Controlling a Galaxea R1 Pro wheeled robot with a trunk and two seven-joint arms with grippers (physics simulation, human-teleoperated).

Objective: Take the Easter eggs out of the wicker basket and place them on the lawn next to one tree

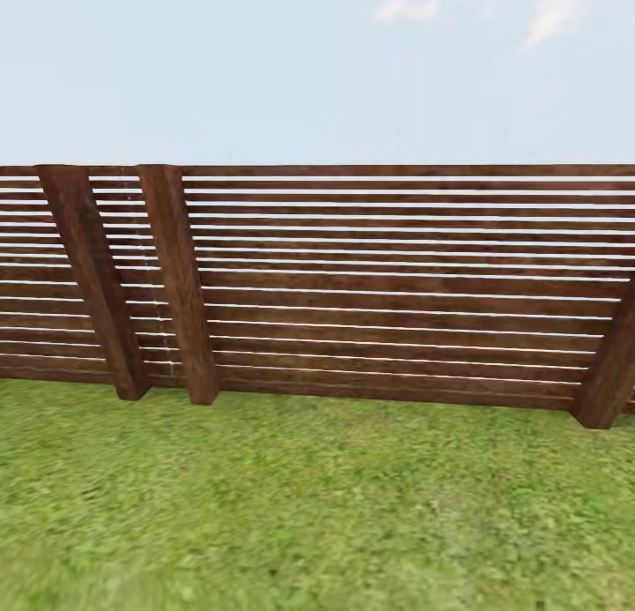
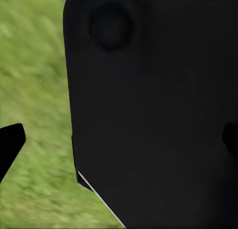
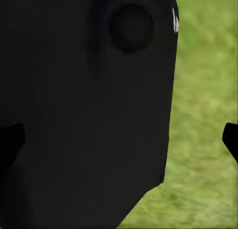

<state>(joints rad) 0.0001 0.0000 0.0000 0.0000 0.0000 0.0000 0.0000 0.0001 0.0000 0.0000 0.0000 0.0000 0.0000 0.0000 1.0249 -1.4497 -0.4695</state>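
Lawn (image 1: pixel 317 514) is what I've got in front of me: mottled green grass across the whole lower part of the head view, running up to the foot of the fence (image 1: pixel 397 285). That fence is dark brown, horizontal slats with thin bright gaps, three thick posts (image 1: pixel 181 285) leaning as the lens bends them (two close together on my left, one at the far right edge). Pale sky (image 1: pixel 317 64) above it, a wisp of cloud at the upper right.

On the left wrist view, a big black body (image 2: pixel 153 110) of the robot blocks most of the frame, blurred grass beside it; the left gripper (image 2: pixel 119 144) shows a dark fingertip at each edge, well apart, nothing between them but that body. Right gripper (image 3: pixel 119 140) reads the same: tips spread wide at both edges, black body (image 3: pixel 84 110) in front, grass (image 3: pixel 203 140) alongside.
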